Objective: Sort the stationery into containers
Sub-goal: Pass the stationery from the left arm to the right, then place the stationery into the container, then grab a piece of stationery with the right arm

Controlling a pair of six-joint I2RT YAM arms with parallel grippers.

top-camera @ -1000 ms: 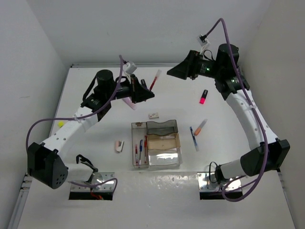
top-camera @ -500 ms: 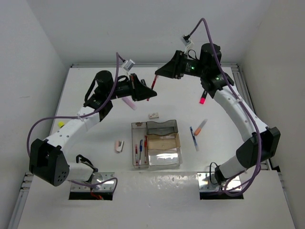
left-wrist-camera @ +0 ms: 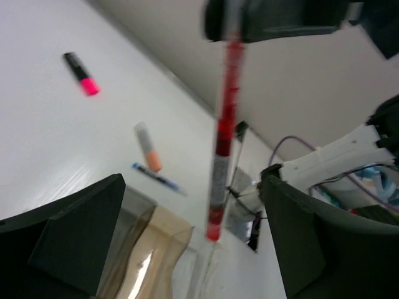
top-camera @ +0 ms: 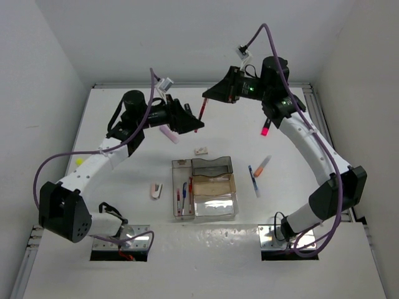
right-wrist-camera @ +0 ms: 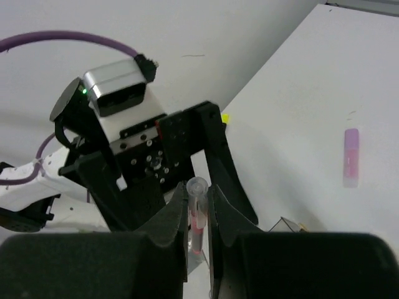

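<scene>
Pens point(top-camera: 179, 200) are lying in a tray point(top-camera: 174, 210) below while you are clamping the right pincer point(right-wrist-camera: 198, 200) on a red pen point(left-wrist-camera: 223, 137) inside the open left pincer point(left-wrist-camera: 192, 182); highlighters point(top-camera: 265, 128), erasers point(top-camera: 201, 150) are waiting.

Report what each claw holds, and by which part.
The right claw pinches the red pen near its upper end. The left claw is open and holds nothing.

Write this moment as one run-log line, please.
thin red pen: midair | right fingers: shut on pen | left fingers: open, clear of pen
</scene>
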